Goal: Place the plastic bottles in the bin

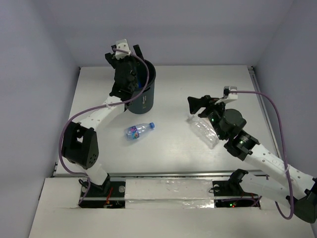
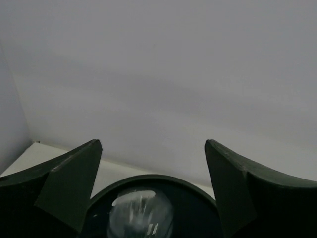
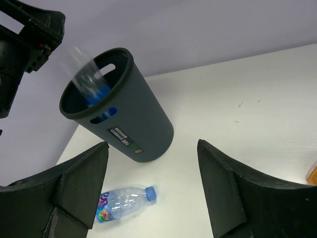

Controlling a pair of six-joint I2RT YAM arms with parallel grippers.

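Our left gripper (image 2: 153, 145) hangs directly over the mouth of the bin (image 3: 143, 124), its two dark fingers (image 2: 64, 188) spread wide with nothing between them. Right under it, a clear bottle with a blue label (image 3: 91, 84) is falling into the bin. Its lower part is below the rim and its upper part shows as a blurred streak above it. We see no finger touching this bottle.

The bin is dark grey, round and slightly tapered, with slot handles near the rim and a small label on its side. It stands upright at the far left of the white table (image 1: 173, 99), close to the pale wall (image 2: 158, 74).

Our right gripper (image 3: 151, 146) is on the right of the table, pointing left towards the bin. Its fingers are also apart and hold nothing. Just beside it, on its near side, a bigger ribbed bottle (image 1: 205, 133) without a label lies flat on the table; we cannot tell whether the fingers touch it.

Between the two arms, near the bin's base, a small bottle with a purple label (image 1: 138, 130) and a blue cap lies on its side, cap pointing right.
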